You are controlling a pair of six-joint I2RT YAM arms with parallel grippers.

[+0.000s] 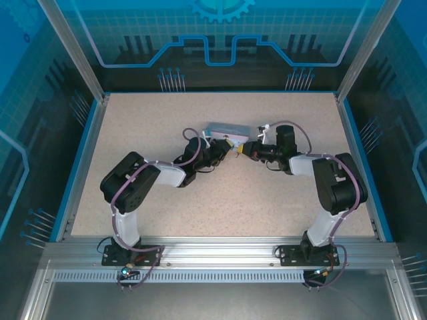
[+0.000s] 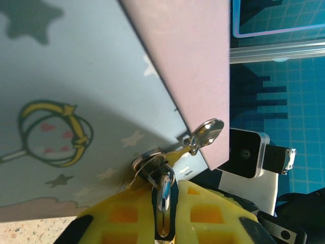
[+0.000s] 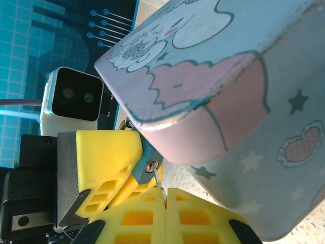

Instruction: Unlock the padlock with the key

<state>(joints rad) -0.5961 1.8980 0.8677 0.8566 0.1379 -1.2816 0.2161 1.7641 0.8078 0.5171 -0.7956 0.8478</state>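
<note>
R gripper [image 3: 165,202] jaws are clenched on the key [image 3: 159,182]. Its thin blade pokes just past the tips at the keyhole of the padlock [image 3: 148,158], tho I can't tell if it's seated. L gripper [image 2: 163,204] jaws are clenched on that padlock right at their tips, w/ the tin [image 3: 203,76] pressed close beyond. Risks, imo: key's pinched on v. little metal, so a turn could spin it in the pads or bend it if off-axis. The padlock could also swivel in the L grip & drag the tin, since both sets of tips nearly touch.

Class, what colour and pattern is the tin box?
The tin is pale blue with pink areas, stars and cartoon drawings; clearest in the right wrist view.
</note>
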